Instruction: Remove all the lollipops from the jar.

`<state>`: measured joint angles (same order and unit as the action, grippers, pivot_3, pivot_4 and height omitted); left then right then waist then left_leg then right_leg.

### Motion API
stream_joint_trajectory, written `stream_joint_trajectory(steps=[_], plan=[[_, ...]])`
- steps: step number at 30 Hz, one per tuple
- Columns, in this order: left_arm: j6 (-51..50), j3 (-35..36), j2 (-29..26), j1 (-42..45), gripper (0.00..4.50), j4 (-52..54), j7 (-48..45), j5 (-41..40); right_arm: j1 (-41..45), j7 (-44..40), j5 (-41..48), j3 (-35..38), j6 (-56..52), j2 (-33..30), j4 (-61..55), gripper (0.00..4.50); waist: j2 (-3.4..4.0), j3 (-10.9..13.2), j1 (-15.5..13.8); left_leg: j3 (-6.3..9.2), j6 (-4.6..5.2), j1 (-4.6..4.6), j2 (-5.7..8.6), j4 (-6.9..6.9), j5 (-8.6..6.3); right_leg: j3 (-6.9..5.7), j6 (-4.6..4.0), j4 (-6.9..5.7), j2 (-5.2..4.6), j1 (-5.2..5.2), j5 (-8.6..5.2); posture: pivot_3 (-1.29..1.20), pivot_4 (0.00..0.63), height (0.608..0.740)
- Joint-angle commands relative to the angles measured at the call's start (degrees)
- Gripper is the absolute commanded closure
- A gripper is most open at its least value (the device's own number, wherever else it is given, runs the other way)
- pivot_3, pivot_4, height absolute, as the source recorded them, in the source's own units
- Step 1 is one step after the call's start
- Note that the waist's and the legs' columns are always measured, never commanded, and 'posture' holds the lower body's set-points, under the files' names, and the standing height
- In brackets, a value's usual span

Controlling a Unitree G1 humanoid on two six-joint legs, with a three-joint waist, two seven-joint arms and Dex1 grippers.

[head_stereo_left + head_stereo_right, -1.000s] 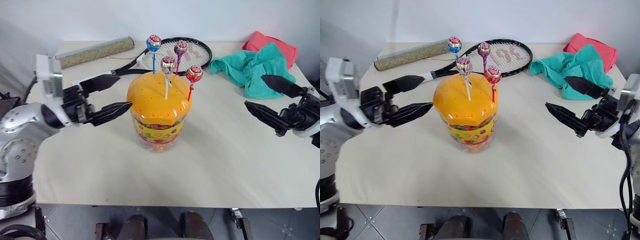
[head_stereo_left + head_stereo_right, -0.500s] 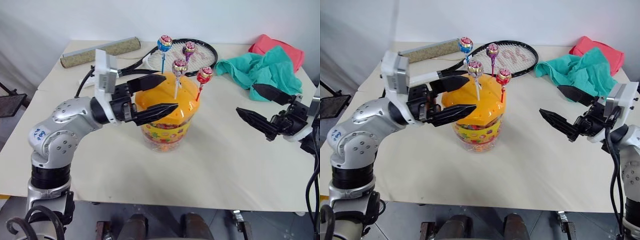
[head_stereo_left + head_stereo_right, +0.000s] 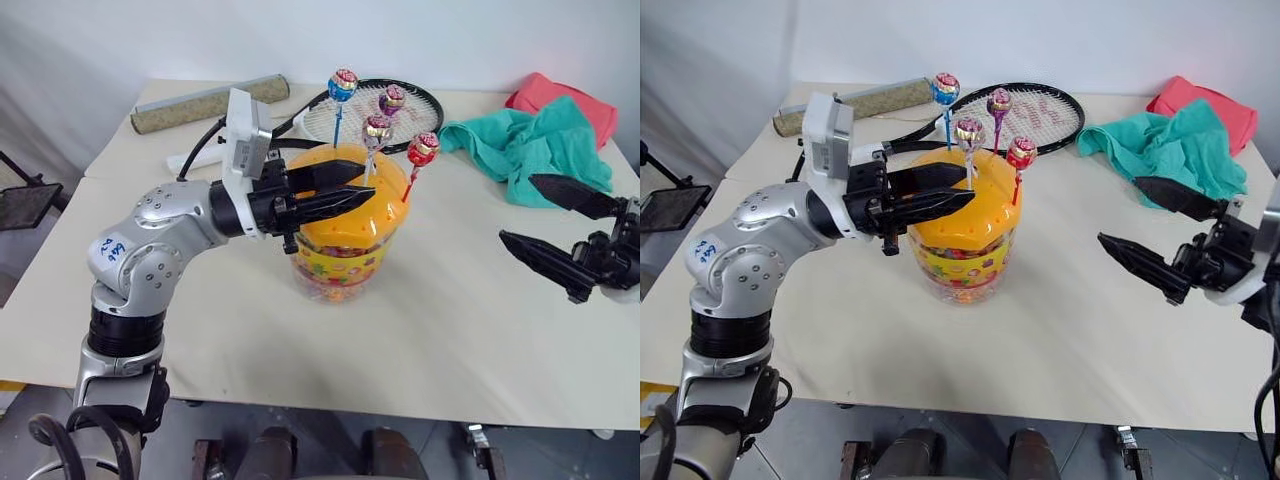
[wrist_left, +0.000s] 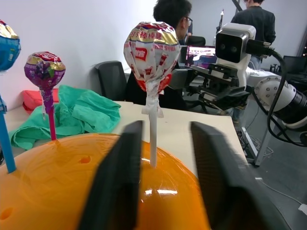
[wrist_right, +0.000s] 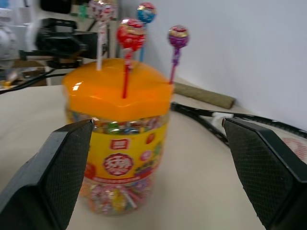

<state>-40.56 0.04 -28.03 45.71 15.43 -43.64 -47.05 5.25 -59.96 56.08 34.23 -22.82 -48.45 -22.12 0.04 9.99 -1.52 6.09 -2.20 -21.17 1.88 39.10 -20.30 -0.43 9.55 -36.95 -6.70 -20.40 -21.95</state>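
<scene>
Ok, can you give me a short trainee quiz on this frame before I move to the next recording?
1. How many lollipops stand in the jar?
2. True or false: the right gripper holds a lollipop.
3. The left gripper straddles which stick? A blue, B white, C red.

Key: 1. four; 2. false, it is open and apart from the jar; 3. B.

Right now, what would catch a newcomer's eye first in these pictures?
The jar mid-table, its orange lid sprouting four lollipops. The left pincer reaches over the lid, its fingers straddling the white stick. Behind lie a tennis racket and teal cloth; the right pincer waits open to the right.
</scene>
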Motion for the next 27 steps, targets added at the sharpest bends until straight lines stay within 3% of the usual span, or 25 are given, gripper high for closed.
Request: stream_joint_trajectory(steps=[1,9,15,20,23,27], plan=[[0.01,-1.41,0.58,0.78,4.43,-1.28,-1.39,1.43,-1.89,-3.23,1.60,2.08,1.06,0.80,-0.96,0.00,-0.01,0.00,-0.07,0.03,0.01,0.00,0.00,0.00,0.00,-0.03,0.00,0.04,0.00,0.04,0.02,0.00,0.150,0.740],[0.81,-0.57,0.81,1.44,4.47,-2.63,-4.73,1.60,-2.56,-6.41,4.54,1.91,2.21,4.64,-0.44,0.00,-0.01,0.00,0.00,0.14,0.01,0.00,0.03,0.00,0.01,-0.12,0.00,0.06,-0.02,0.08,0.03,0.00,0.150,0.740],[0.75,8.51,-4.11,2.62,4.47,-5.40,-12.13,-4.84,-1.29,-8.07,2.55,-0.26,4.04,6.33,1.95,0.00,-0.01,0.02,0.71,0.14,0.01,-0.03,0.00,-0.07,0.01,-0.13,-0.01,0.06,0.01,0.01,0.02,0.00,0.150,0.740],[-5.65,17.33,-9.08,3.34,4.47,-6.65,-10.21,-14.02,0.97,-8.27,0.35,-1.63,5.88,7.45,5.19,0.00,0.00,0.02,1.82,0.14,0.01,-0.03,-0.05,-0.16,0.01,-0.14,-0.02,0.06,0.03,-0.05,0.02,0.00,0.150,0.740],[-9.54,22.97,-13.00,-1.18,4.47,-6.22,-7.24,-17.56,1.78,-7.87,-0.89,-2.34,7.15,8.52,6.47,0.00,0.01,0.01,1.97,0.23,0.01,-0.01,-0.05,-0.17,0.01,-0.13,-0.02,0.05,0.01,-0.05,0.02,0.00,0.150,0.740],[-10.93,30.66,-22.44,-20.77,4.47,-5.43,-8.42,-10.99,2.40,-7.25,-1.69,-3.27,6.93,8.60,7.26,0.00,0.08,0.02,3.07,0.49,0.00,0.08,-0.07,-0.31,0.01,-0.05,-0.03,0.02,0.00,-0.10,0.02,0.00,0.150,0.740]])
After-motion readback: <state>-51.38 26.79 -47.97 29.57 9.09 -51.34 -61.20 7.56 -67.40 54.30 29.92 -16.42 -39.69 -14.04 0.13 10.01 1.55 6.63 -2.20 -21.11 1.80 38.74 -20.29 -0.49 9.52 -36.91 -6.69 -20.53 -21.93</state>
